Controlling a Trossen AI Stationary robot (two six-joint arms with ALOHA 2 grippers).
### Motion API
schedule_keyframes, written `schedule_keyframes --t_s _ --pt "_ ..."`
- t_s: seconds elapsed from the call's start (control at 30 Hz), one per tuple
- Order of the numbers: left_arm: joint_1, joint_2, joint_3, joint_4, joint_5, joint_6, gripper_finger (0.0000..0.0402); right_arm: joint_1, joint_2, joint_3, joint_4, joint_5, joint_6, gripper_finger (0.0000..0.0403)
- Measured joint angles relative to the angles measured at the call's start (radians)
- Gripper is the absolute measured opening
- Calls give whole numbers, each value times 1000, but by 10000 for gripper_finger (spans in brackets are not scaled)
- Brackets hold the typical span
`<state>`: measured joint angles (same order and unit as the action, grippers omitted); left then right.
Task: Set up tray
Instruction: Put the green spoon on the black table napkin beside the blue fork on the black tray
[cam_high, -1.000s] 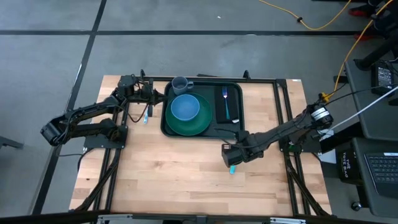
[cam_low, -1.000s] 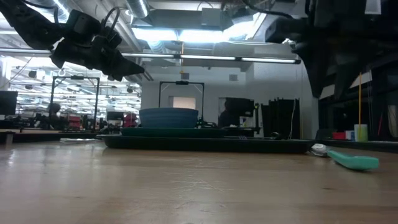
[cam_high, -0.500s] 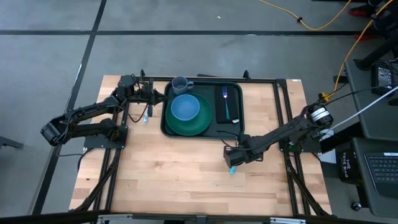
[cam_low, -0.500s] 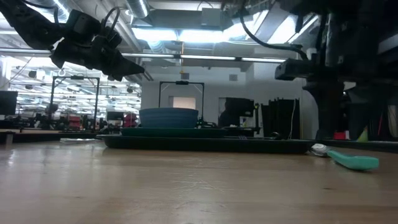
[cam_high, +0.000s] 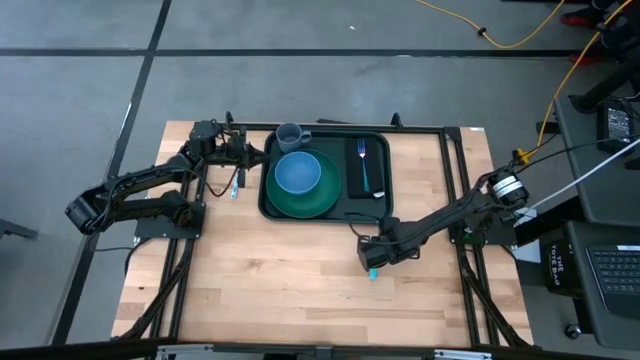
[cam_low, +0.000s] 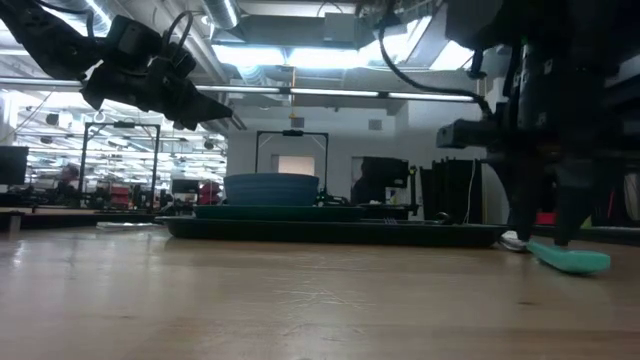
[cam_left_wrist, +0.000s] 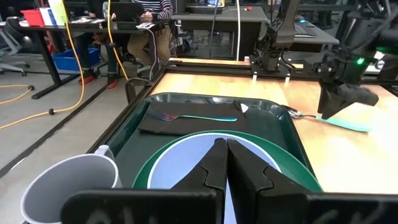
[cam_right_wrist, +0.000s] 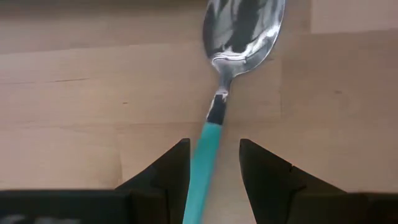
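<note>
Both right gripper (cam_right_wrist: 211, 163) jaws astride spoon (cam_right_wrist: 231, 74).

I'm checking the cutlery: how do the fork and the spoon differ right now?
The fork lies on the black napkin inside the tray; the spoon lies on the bare table outside it. Nothing is near the fork, while the right gripper has its open jaws on either side of the spoon's handle. Both have teal handles.

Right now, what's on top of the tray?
On the tray: a green plate carrying a blue bowl, and a black napkin with a fork on it. What's under the bowl is the green plate.
</note>
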<state>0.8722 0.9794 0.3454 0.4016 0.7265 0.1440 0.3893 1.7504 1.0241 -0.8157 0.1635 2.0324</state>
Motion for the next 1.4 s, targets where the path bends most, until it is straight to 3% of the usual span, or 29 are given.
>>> schedule_keyframes --t_s 0.23,0.5,1.07,1.4 --pt "0 0 0 7 0 0 3 0 42 0 16 -1 -21 142" --pt "0 0 0 8 0 0 3 0 42 0 -69 -85 -21 142" --pt "0 0 0 15 0 0 3 0 42 0 -126 -79 -110 142" --pt "0 0 0 15 0 0 3 0 42 0 -121 -26 -233 101"
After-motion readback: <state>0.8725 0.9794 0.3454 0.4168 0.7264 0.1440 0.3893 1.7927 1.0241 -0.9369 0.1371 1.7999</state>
